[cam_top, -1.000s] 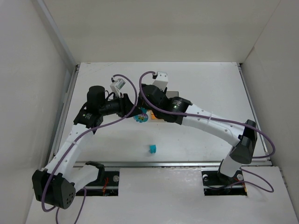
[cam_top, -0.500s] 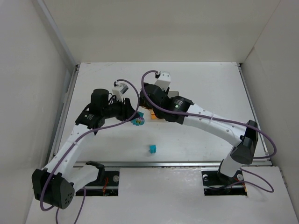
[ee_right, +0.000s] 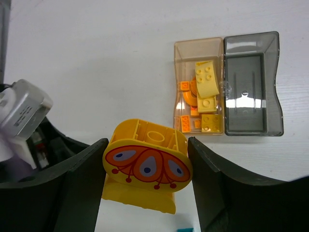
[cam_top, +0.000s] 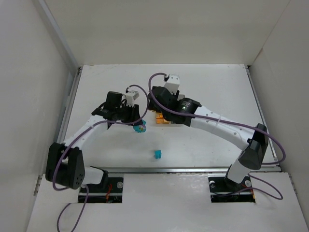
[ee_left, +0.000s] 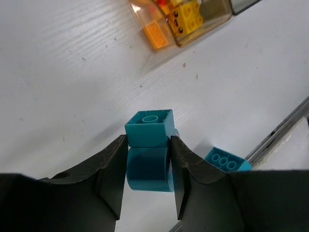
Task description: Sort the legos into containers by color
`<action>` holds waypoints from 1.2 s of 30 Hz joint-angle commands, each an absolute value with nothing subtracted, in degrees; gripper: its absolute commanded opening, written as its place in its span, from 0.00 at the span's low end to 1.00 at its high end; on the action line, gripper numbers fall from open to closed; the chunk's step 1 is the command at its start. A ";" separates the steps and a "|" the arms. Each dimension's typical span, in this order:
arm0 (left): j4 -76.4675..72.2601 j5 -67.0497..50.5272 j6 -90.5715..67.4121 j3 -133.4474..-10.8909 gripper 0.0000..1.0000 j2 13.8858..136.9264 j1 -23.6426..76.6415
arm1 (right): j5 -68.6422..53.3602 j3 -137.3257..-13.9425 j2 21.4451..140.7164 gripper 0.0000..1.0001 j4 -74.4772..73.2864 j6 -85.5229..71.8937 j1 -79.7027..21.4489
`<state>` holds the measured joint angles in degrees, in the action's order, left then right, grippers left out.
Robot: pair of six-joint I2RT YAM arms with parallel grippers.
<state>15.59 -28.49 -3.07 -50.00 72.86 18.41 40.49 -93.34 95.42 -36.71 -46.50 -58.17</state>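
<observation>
Seen from above, the left gripper is hanging over the white table, just left of the amber box, with a bit of teal showing at its tip. The right gripper is hovering right beside it, its arm partly covering the box. A loose teal brick is lying well apart from them, nearer the arm bases.

In the left wrist view, the dark fingers are clamping a teal brick from both sides, with a second teal part sitting under it between the pads. Farther off, the amber box is showing orange and yellow legos inside. The loose teal brick is lying at lower right.

In the right wrist view, the right gripper is pinching a yellow piece with orange and purple petals painted on its face. Beyond it the two boxes are sitting joined side by side, with the amber box holding the orange and yellow legos and the grey box touching its far side.
</observation>
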 commanded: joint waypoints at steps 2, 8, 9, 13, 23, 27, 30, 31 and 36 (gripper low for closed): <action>8.21 -38.48 3.16 -47.57 0.00 75.06 16.79 | 38.76 -91.59 91.93 0.00 -34.98 -46.49 -58.45; 7.64 -41.84 5.01 -47.02 0.00 70.41 16.79 | 40.86 -87.54 88.59 0.00 -34.98 -46.49 -58.45; 9.04 -41.31 6.05 -47.02 0.00 70.40 16.79 | 39.65 -87.54 89.20 0.00 -34.98 -46.49 -57.40; 9.50 -33.43 6.08 -46.41 0.01 69.08 16.79 | 35.95 -87.54 91.13 0.00 -36.39 -46.49 -56.87; 7.29 -38.48 5.70 -45.09 0.71 73.48 16.79 | 34.98 -83.58 88.42 0.00 -35.15 -46.49 -56.87; 10.27 -47.09 9.75 -47.36 0.76 69.44 16.79 | 34.98 -83.06 87.28 0.00 -35.68 -47.11 -56.87; 16.93 -55.96 14.93 -52.01 0.81 66.19 16.79 | 34.98 -83.06 86.05 0.00 -35.68 -49.74 -56.87; 18.18 -57.73 15.55 -52.99 0.84 65.57 16.79 | 35.59 -83.06 85.35 0.00 -36.90 -54.36 -56.87; 8.90 -57.51 -2.82 -52.83 0.99 56.19 18.01 | 38.76 -83.15 82.45 0.00 -37.89 -68.36 -58.27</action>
<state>13.89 -53.93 7.68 -51.27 62.08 17.15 36.16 -83.37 85.89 -38.81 -58.19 -57.25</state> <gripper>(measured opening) 0.981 0.688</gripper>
